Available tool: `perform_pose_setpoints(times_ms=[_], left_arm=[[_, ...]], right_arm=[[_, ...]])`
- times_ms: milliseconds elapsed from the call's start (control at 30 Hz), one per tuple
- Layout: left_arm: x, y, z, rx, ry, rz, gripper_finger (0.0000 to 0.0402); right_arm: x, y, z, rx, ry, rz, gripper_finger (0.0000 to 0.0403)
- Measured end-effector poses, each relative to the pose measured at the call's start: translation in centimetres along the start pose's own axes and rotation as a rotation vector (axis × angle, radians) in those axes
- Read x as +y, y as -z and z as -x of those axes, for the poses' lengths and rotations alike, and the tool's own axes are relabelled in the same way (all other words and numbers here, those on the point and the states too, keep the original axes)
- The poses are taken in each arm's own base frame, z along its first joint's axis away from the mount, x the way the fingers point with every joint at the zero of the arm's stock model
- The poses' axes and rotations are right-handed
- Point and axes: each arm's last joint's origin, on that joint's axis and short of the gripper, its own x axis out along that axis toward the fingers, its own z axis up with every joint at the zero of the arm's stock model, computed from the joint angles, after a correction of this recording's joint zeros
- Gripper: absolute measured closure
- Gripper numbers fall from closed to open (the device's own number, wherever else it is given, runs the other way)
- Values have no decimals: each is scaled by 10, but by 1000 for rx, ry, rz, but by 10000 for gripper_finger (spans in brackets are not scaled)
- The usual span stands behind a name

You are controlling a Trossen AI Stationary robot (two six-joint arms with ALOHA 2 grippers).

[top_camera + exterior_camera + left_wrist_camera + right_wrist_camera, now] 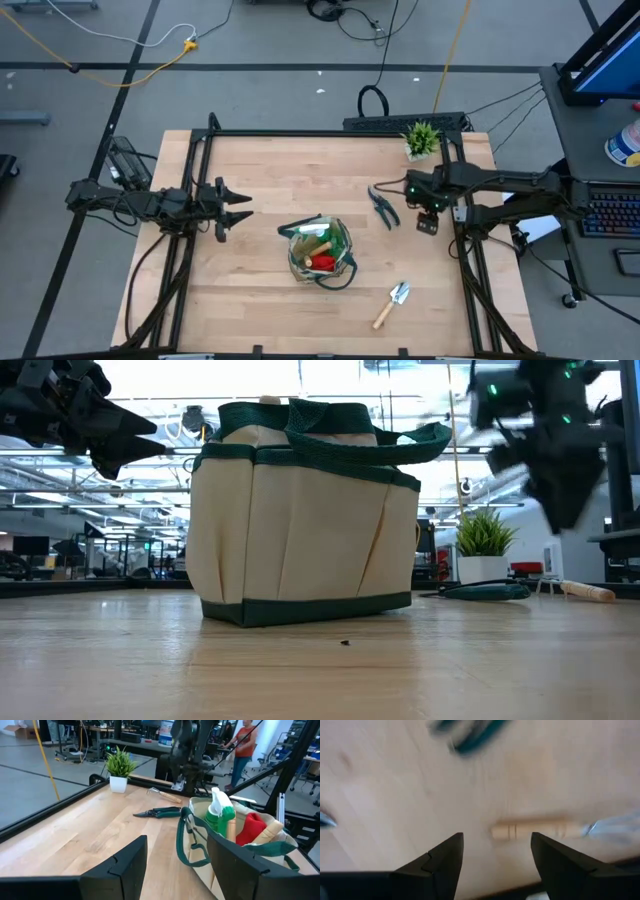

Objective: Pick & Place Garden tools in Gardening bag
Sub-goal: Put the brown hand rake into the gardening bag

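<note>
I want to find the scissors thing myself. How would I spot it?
Start at the bag in the table's middle, then look toward the plant in the far right corner. Between them lie the shears, dark with crossed handles, while the trowel nearby has a wooden handle.

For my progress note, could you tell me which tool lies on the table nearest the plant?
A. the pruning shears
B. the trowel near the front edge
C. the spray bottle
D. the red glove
A: the pruning shears lie just below the plant in the high view, while the trowel lies far off and the glove and bottle are in the bag.
</note>
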Motion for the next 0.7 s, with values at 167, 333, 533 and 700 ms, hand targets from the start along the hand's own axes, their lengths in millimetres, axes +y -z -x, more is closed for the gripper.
perform_pose_setpoints(times_ms=[167,333,533,700], left_arm=[[0,0,0,0,0,-1,190],[0,0,0,1,0,0,190],[0,0,0,1,0,0,190],[0,0,0,1,1,0,190]], right_arm=[[2,-16,39,-131,96,142,179],[0,-21,61,-48,257,403,179],[4,-29,57,96,412,808,179],[7,-34,45,120,401,904,179]])
